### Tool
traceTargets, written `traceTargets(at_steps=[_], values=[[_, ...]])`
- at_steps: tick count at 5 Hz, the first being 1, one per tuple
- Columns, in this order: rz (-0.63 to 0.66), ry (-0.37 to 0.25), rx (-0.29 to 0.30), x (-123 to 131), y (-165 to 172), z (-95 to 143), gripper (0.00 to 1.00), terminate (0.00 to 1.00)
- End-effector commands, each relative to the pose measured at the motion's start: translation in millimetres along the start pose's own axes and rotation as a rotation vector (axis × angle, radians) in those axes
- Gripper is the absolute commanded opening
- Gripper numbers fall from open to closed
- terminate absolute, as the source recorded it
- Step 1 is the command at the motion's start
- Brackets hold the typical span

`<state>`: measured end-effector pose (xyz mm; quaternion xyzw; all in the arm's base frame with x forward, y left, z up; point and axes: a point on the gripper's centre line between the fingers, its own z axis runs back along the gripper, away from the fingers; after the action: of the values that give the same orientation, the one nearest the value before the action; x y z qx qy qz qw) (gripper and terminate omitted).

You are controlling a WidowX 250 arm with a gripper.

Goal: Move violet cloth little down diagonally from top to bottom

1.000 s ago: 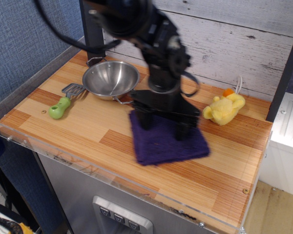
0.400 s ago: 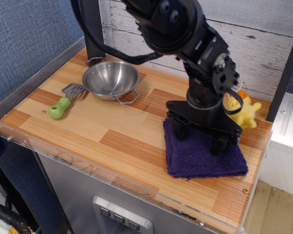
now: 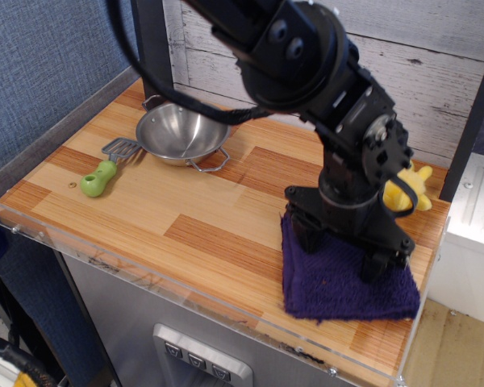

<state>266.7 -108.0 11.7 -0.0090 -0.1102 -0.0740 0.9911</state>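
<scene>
The violet cloth [image 3: 339, 289] lies flat at the front right corner of the wooden table [image 3: 185, 218], close to its front edge. My gripper [image 3: 340, 248] stands over the cloth's far half with its two fingers [image 3: 305, 234] spread wide apart and their tips down on the fabric. The jaws are open and hold no fold between them. The black arm hides the cloth's back edge.
A steel bowl [image 3: 183, 131] sits at the back left. A green-handled spatula [image 3: 99, 176] lies left of it. A yellow plush toy [image 3: 413, 184] is behind the arm at the right edge. A clear rim [image 3: 185, 297] runs along the table's front, and plank wall stands behind.
The gripper and the cloth under it have slid right and toward the front edge, from the table's middle to its front right corner. The bowl and spatula have not moved.
</scene>
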Motion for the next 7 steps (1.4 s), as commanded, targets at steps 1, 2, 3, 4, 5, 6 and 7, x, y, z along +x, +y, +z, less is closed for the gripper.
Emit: traceTargets(at_steps=[1,2,3,4,5,6,7], values=[[-0.038,0.031,0.002,-28.0,-1.2,7.7,1.00,0.00],[0.002,0.003,0.001,-22.2,7.4,16.4,1.00,0.00],[0.015,-0.011,0.001,-15.0,10.7,21.1,1.00,0.00],[0.050,-0.062,0.008,-3.2,17.8,37.4,1.00,0.00],[0.101,-0.125,-0.004,11.2,24.7,61.2,1.00,0.00],[0.134,-0.205,-0.028,24.7,27.4,93.2,1.00,0.00],[0.149,-0.263,-0.047,31.3,31.9,123.8,1.00,0.00]])
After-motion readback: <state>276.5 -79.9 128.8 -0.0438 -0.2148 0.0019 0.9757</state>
